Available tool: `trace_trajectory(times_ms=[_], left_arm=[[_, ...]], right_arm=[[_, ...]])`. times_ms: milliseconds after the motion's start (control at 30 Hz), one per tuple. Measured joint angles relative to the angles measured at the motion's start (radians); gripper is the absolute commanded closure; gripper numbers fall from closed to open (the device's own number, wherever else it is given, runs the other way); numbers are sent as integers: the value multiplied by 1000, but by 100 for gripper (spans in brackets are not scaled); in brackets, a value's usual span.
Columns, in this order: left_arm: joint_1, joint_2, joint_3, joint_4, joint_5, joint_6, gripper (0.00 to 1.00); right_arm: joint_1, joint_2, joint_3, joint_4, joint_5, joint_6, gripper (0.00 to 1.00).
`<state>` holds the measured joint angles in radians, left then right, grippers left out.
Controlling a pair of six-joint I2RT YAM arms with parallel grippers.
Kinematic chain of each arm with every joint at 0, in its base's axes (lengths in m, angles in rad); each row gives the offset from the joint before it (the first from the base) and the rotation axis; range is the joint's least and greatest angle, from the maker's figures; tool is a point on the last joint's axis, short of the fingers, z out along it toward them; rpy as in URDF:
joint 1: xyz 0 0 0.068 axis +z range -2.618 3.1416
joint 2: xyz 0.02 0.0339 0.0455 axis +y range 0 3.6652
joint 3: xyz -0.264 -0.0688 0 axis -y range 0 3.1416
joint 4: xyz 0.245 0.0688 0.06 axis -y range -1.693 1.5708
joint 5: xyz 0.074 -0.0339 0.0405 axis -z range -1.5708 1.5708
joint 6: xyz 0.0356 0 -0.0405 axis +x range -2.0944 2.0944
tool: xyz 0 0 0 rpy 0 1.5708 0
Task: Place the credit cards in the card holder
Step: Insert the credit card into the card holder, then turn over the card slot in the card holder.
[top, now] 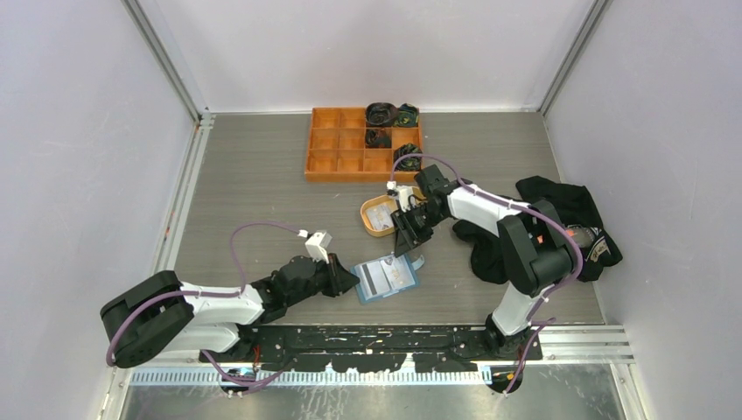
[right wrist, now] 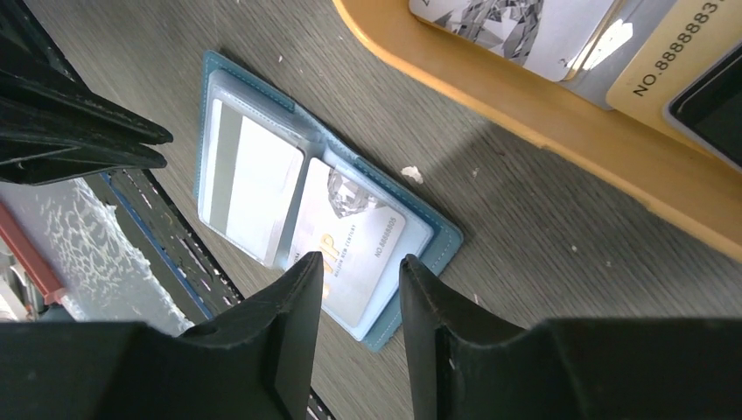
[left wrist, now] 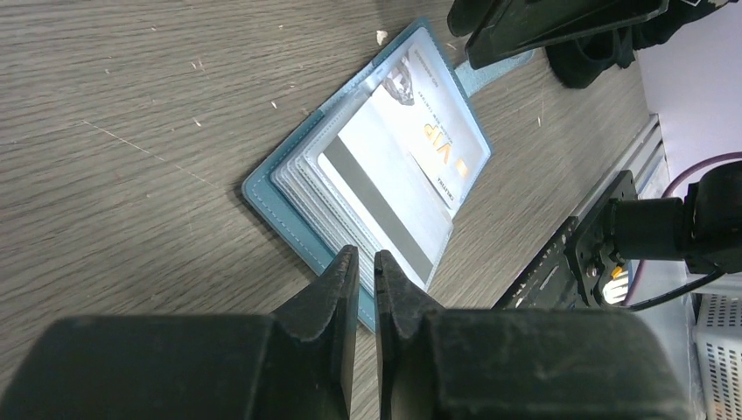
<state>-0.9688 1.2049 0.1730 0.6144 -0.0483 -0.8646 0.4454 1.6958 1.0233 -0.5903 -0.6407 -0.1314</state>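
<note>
The card holder point(top: 386, 278) lies open on the worktop point(top: 254, 175), with credit cards point(right wrist: 254, 188) in its clear sleeves. The left pincer point(left wrist: 367, 262) is almost closed at its near edge, perhaps nipping it. The right pincer point(right wrist: 360, 267) hovers above, half-wide and empty. More cards fill the tan dish point(right wrist: 542, 114).

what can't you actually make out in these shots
- Whether the left claw pinches the edge of the card holder: left wrist view, its own fingertips cover that spot.
- The cards in the dish: right wrist view, cut off by the top edge; top view, too small to count.
- The dark items in the tray: top view, too small to identify.
- Any cards in the deeper sleeves: every view, covered by the top sleeves.
</note>
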Motion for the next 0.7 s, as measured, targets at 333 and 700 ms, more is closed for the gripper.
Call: trace_trajectory(times_ms=[333, 700], left_arm=[[0, -1, -8, 1, -25, -30, 85], [-13, 39, -8, 1, -30, -48, 85]], right_arm=[[0, 66, 45, -89, 23, -4, 58], [0, 120, 76, -150, 17, -16, 59]])
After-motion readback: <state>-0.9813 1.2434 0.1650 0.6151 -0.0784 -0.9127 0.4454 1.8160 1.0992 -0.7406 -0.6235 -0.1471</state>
